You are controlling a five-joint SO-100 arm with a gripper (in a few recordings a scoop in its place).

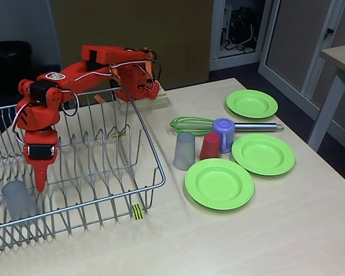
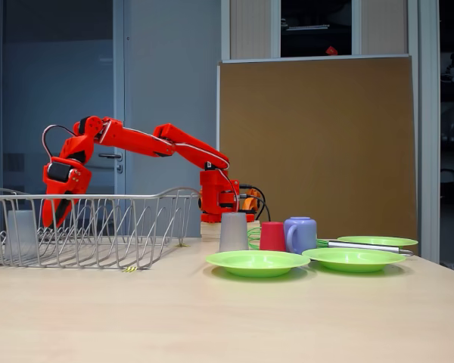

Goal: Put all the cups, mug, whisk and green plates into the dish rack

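My red gripper (image 1: 40,179) (image 2: 51,218) hangs fingers-down inside the silver wire dish rack (image 1: 145,127) (image 2: 98,198), shut and holding nothing. A grey tumbler (image 1: 17,199) (image 2: 20,231) stands in the rack just left of it in both fixed views, apart from the fingers. On the table a second grey tumbler (image 1: 184,150) (image 2: 233,231), the red cup (image 1: 210,146) (image 2: 272,236) and the purple mug (image 1: 223,133) (image 2: 299,234) stand in a cluster. The green whisk (image 1: 191,125) lies behind them. Three green plates (image 1: 252,103) (image 1: 263,153) (image 1: 219,183) lie around them.
The arm's base sits on a wooden block (image 1: 152,103) behind the rack's far right corner. A yellow-black tag (image 1: 137,211) marks the rack's front edge. The table's right edge runs beyond the plates, and another table's leg (image 1: 328,109) stands off to the right.
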